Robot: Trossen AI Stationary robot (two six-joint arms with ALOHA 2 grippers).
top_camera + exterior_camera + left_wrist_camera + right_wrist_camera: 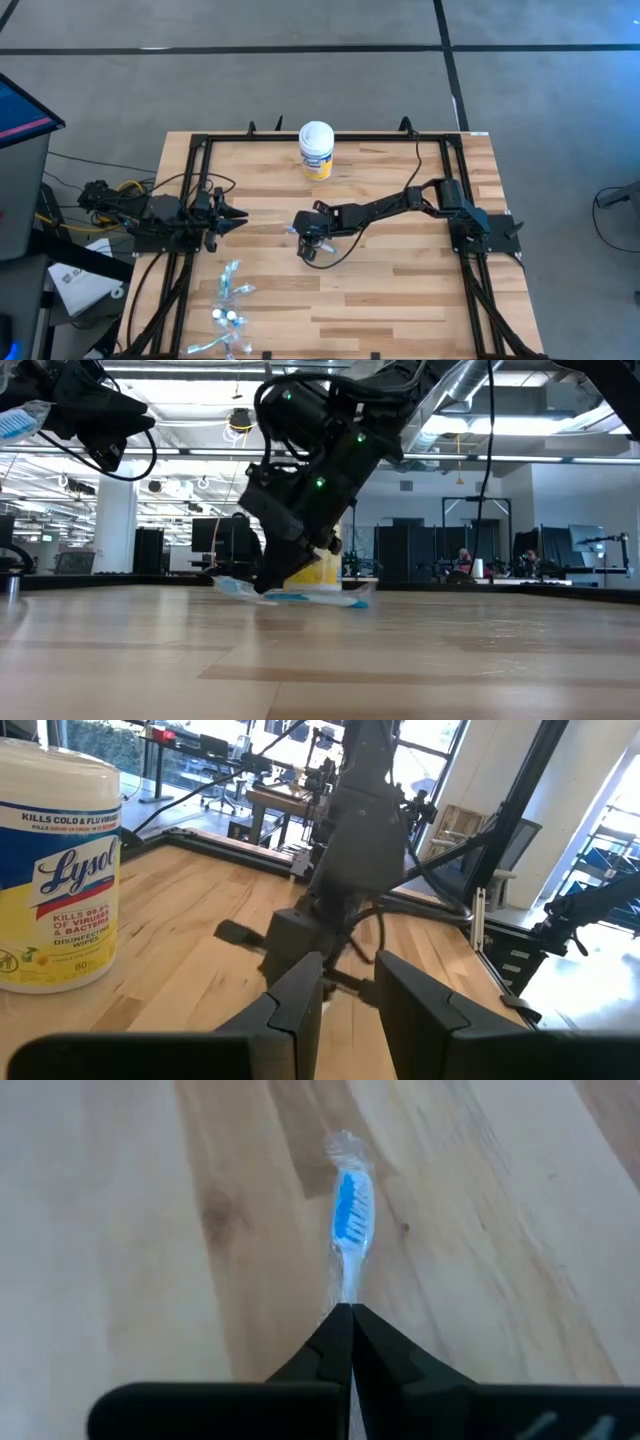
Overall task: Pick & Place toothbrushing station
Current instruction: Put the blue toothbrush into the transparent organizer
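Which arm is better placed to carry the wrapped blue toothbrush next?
The right. Its gripper is already shut on the blue toothbrush low over the table near the centre. The left gripper waits at the left side, holding nothing visible.

Even, bright light falls from overhead on my pale wooden slatted table (400,290), and I cast only faint, soft shadows on it. At table height, ceiling strip lamps (180,372) and big windows glare white behind my dark right gripper (262,588), leaving it nearly a silhouette. Past my right wrist, the blue-bristled wrapped toothbrush (349,1220) looks slightly soft, my fingers (330,1345) blurred up close. Daylight washes out the windows behind my left gripper (350,990).
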